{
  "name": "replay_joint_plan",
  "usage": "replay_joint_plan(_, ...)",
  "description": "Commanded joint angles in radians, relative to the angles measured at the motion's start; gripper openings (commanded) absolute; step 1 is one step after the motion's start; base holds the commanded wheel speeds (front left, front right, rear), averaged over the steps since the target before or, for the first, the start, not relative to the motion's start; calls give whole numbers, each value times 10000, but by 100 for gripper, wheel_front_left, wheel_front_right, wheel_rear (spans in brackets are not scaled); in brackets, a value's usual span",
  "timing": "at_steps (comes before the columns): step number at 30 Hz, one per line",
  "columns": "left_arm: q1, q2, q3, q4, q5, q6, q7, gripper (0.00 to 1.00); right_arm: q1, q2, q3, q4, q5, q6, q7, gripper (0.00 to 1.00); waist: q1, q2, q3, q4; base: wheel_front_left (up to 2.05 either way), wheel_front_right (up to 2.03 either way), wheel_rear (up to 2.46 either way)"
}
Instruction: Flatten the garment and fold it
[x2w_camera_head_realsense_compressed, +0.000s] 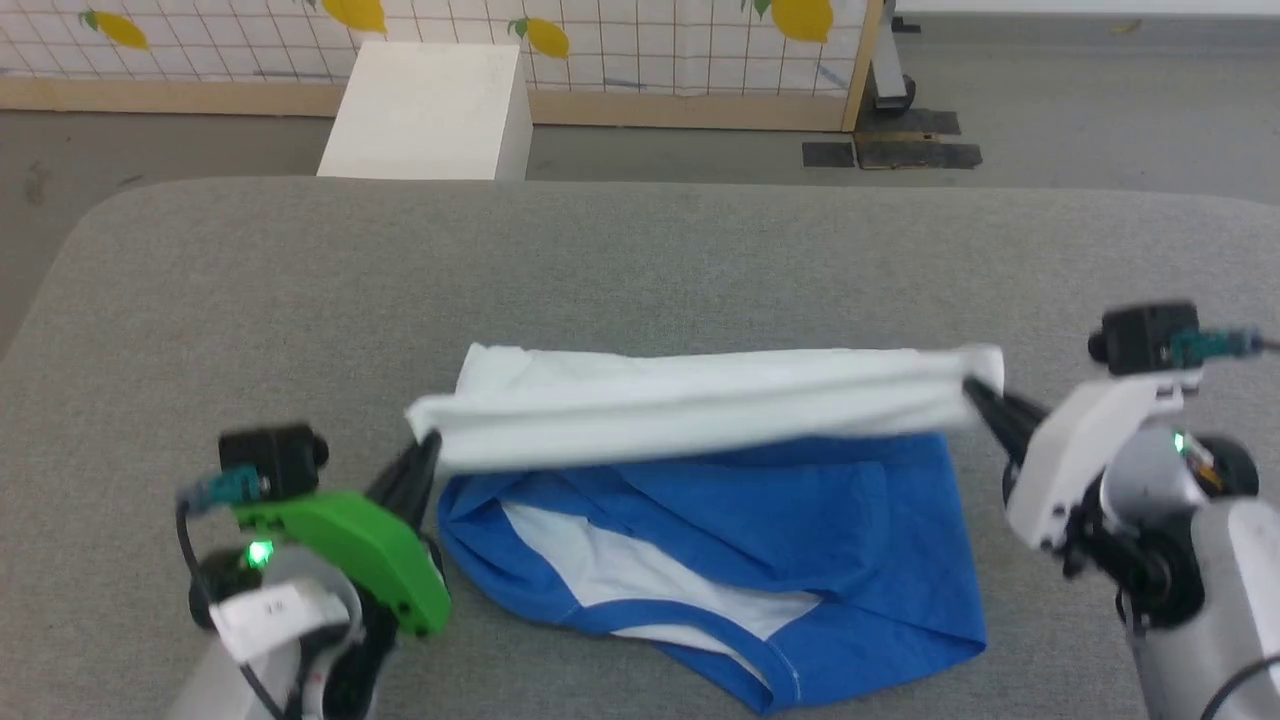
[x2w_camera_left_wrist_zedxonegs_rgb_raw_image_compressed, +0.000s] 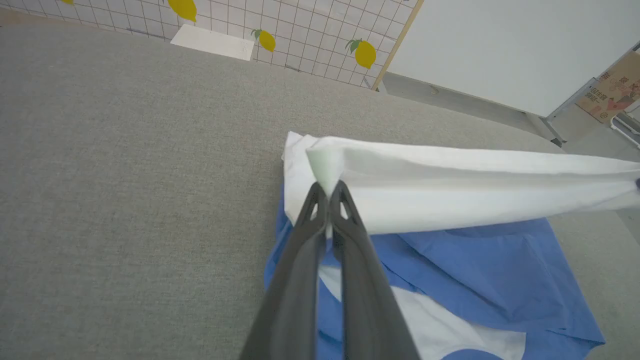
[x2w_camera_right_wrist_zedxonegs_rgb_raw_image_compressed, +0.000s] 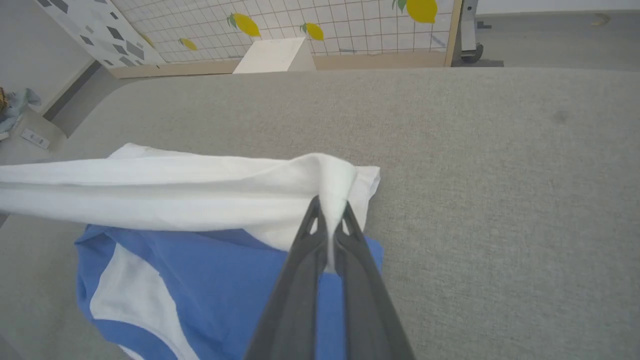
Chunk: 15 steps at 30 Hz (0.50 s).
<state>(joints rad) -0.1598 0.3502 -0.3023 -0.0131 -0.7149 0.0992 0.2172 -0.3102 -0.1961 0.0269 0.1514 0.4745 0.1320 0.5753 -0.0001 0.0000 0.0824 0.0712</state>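
While pinching the left end of the garment (x2w_camera_head_realsense_compressed: 700, 405) between the closed dark fingers of the left hand (x2w_camera_head_realsense_compressed: 428, 447), pinches the right end the same way with the right hand (x2w_camera_head_realsense_compressed: 972, 392), fingers pressed together on white cloth. Holds the white panel taut between the 2 hands as a long band, raised above the rest. Seen from the left wrist: a white corner poking up past the fingertips (x2w_camera_left_wrist_zedxonegs_rgb_raw_image_compressed: 310, 227). Seen from the right wrist: the same bunching of white cloth over the tips. Below the band, lying on the surface (x2w_camera_head_realsense_compressed: 640, 260): the blue part, rumpled, with a curved white inset and a stitched edge toward the robot. Lies near the front middle of the grey cloth-covered surface, between the 2 arms. Beyond the far edge, on the floor (x2w_camera_head_realsense_compressed: 1100, 110): a white box (x2w_camera_head_realsense_compressed: 425, 110), standing before a gridded wall panel (x2w_camera_head_realsense_compressed: 650, 45) printed with yellow lemons and framed in pale wood.
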Motion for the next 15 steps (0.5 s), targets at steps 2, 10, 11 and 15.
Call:
replay_joint_plan(2, 664, -73, -8, -184, -81, 170, -86, 0, 696, 143, -202, -306, -84, -13, 184, 0, 1, 0, -15, -27, 0, 0, 0)
replay_joint_plan(10, 2007, -81, -102, 210, -247, 533, -4, 0, 2458, 392, -490, -785, -485, -13, 718, 0, 1, 0, -60, 0, 0, 0, 0)
replay_joint_plan(11, 2078, -100, -117, 308, -276, 546, 6, 0, 2637, 424, -500, -781, -532, -13, 764, 0, 1, 0, -65, 14, 0, 0, 0)
replay_joint_plan(15, 2153, -162, -218, 763, -362, 510, 93, 0, 3066, 466, -387, -597, -766, -13, 895, 0, 1, 0, -113, 17, 0, 0, 0)
